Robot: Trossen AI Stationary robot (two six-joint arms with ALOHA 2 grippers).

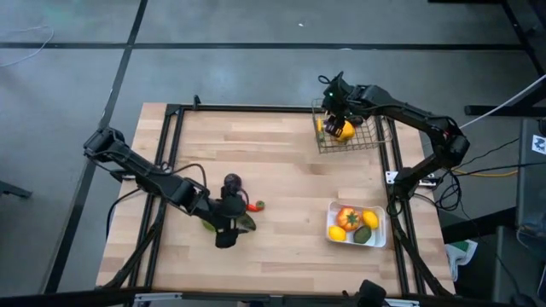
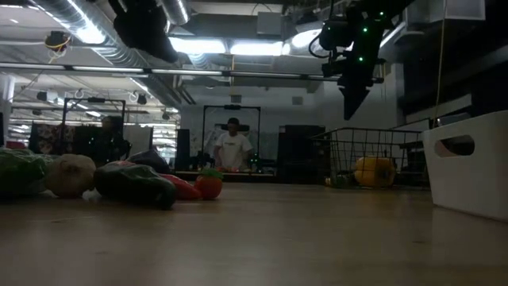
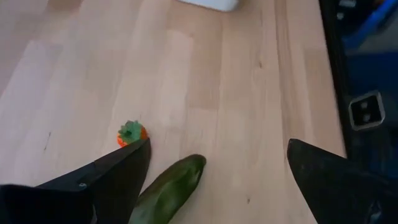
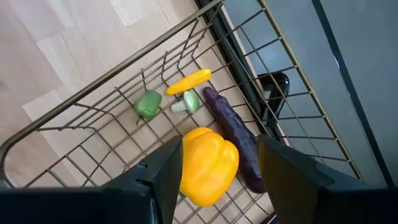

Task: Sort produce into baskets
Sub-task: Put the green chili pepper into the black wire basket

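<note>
Near the table's front edge: left tool (image 3: 214, 180), fingers spread, over a green cucumber (image 3: 169, 186), small strawberry (image 3: 131, 133) just beside. Toward the front right corner: white tray (image 1: 378, 228) with lemons. At the far right corner: right tool (image 4: 217, 180), spread, above yellow pepper (image 4: 208, 164) inside wire basket (image 4: 93, 112), beside purple eggplant (image 4: 233, 134).

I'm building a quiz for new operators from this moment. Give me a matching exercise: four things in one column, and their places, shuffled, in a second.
Things
1. yellow pepper
2. green cucumber
3. purple eggplant
4. tomato

Places
A. in the white tray
B. on the bare table, between the left gripper's open jaws
C. in the wire basket, directly under the right gripper
D. in the wire basket, along its wall

Pairs: 1-C, 2-B, 3-D, 4-A
</note>
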